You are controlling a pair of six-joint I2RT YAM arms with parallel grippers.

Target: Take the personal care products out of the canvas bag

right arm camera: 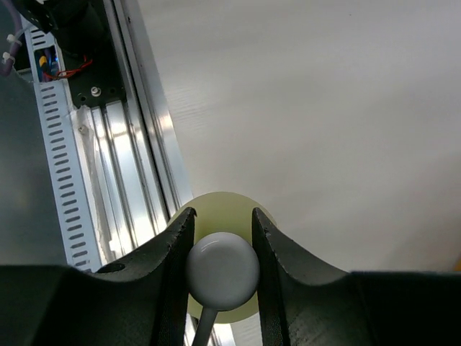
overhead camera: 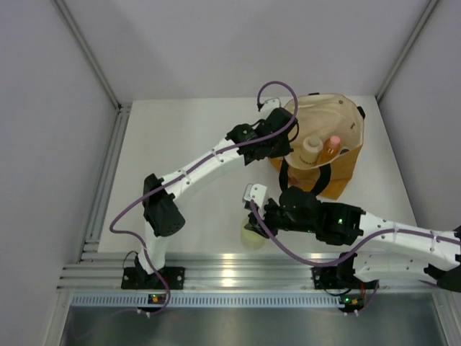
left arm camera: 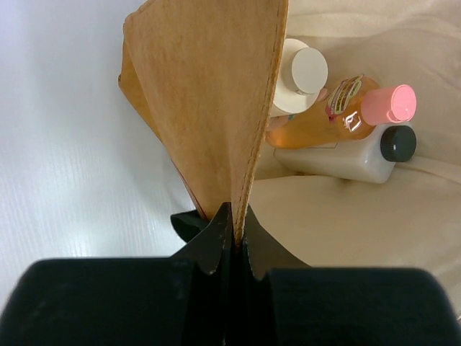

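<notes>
In the top view, the canvas bag (overhead camera: 338,169) is seen at about 1 o'clock on the counter (overhead camera: 180,137), its mouth turned upward. A cream round jar (overhead camera: 311,148) and an orange bottle (overhead camera: 330,148) are visible inside. The left end effector (overhead camera: 282,141) is placed at the bag's 9 o'clock rim. The right end effector (overhead camera: 253,218) is set over the yellow-green bottle (overhead camera: 252,235) at 6 o'clock, just beside the aluminium rail (overhead camera: 230,274).

In the left wrist view, the left end effector is pinched fully onto the tan rim, and a fold of canvas is held up. At 1 to 2 o'clock the jar, the orange bottle and a white black-capped bottle (left arm camera: 338,162) are seen touching one another on the cream lining (left arm camera: 346,231).

In the right wrist view, the fingers are drawn in narrowly on the white pump (right arm camera: 222,270) and appear to touch it on both sides. Whether the base is seated on the counter cannot be told.

The bottle is judged to be at the point of set-down. It should be lowered until seated, away from the rail, and released fully. A straight lift is advised so the pump is not snagged.
</notes>
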